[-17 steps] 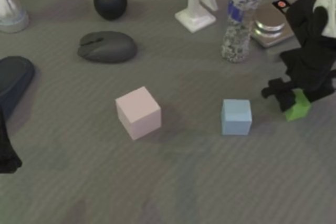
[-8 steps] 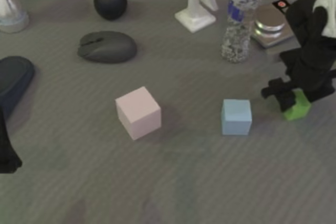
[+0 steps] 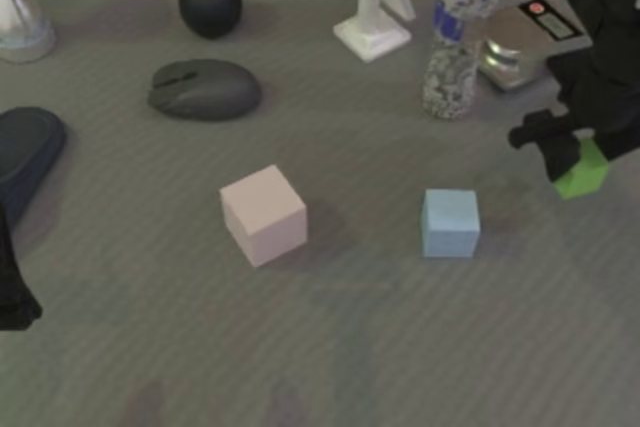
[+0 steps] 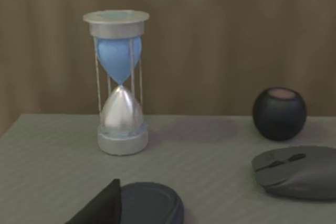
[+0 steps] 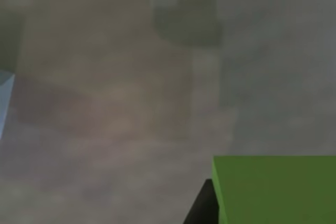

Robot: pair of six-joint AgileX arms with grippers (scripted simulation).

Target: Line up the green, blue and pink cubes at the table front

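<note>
The right end effector is at the right edge of the counter, closed on the green cube, which it holds clear of the surface. In the right wrist view the green cube fills the near corner, with one dark finger against its side and the counter well below it.

The blue cube rests on the counter right of centre, apart from the green cube. A corner of the blue cube shows at the edge of the right wrist view. The pink cube rests left of centre, well apart from the blue cube and turned at an angle to it.

The left arm is parked at the left edge of the counter; I cannot tell the state of its end effector.

Along the far side of the counter stand an hourglass, a dark sphere, a computer mouse, a white stand, a patterned bottle and a metal disc. A dark round pad lies at the left edge
</note>
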